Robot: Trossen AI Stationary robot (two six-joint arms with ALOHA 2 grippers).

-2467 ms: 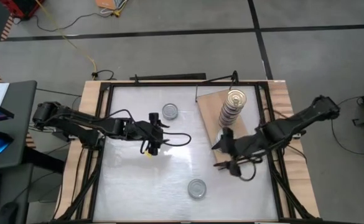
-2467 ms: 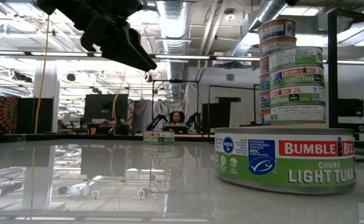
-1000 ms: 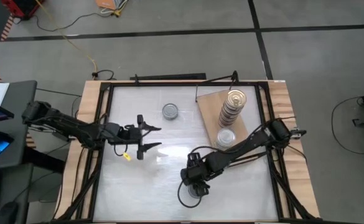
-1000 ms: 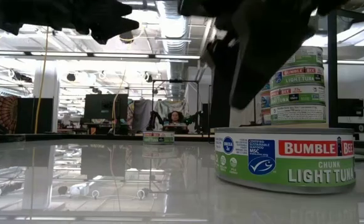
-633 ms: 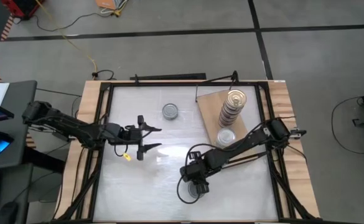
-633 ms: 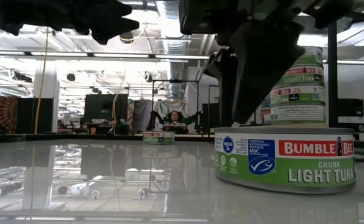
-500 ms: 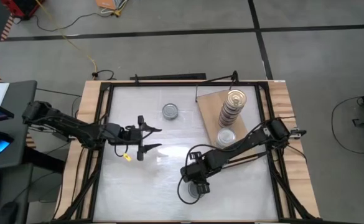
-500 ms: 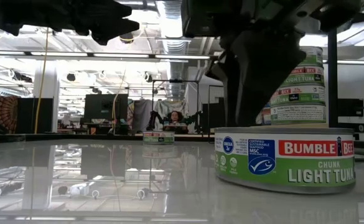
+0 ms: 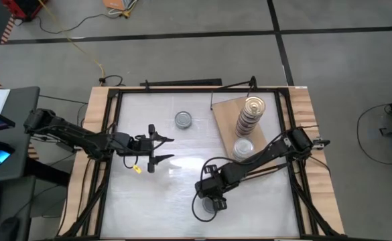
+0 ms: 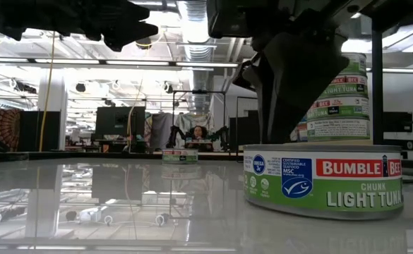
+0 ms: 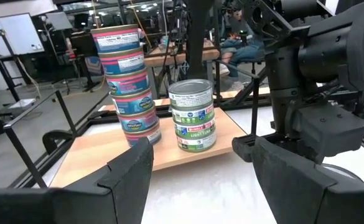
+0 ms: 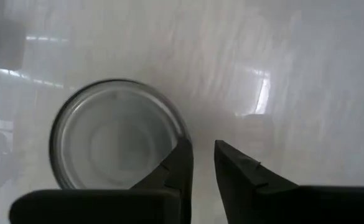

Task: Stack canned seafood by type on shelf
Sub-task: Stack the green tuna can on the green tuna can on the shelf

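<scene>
Short round silver-lidded tin (image 12: 116, 140) upright on white surface (image 9: 175, 187), lid up; right claw (image 12: 203, 165) narrow beside its rim, empty; left claw (image 9: 157, 148) wide.

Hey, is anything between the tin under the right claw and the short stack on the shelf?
Nothing visible: bare tabletop runs from the tin, under the right claw, to the shelf and its short stack. Only the right arm itself spans that stretch. The left claw waits open, aside.
</scene>
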